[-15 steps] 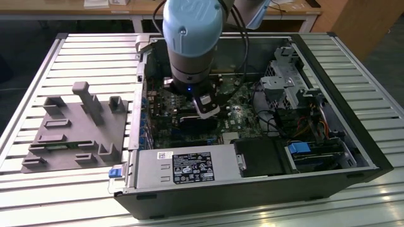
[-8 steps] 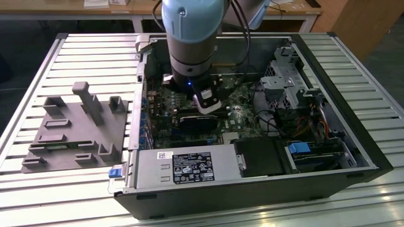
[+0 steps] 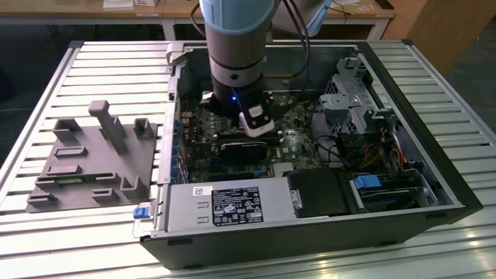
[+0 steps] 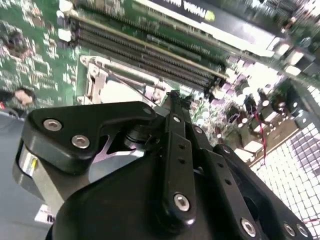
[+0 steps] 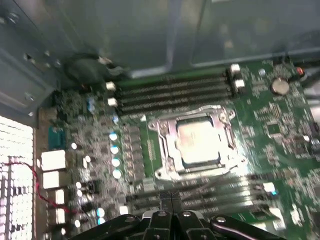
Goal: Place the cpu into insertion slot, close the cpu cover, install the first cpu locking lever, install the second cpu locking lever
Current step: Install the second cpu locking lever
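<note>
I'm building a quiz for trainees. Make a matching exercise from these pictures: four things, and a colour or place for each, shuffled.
Things:
1 cpu
2 memory slots
3 grey tray
4 gripper

Descriptions:
a long, black, parallel
b on the slatted table
c black, with screw heads
d silver, square

Pairs: 1-d, 2-a, 3-b, 4-c

insertion slot (image 5: 197,145) under cpu (image 5: 199,142)

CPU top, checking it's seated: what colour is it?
Dull silver-grey, seen best in the first wrist view: cpu.
</note>
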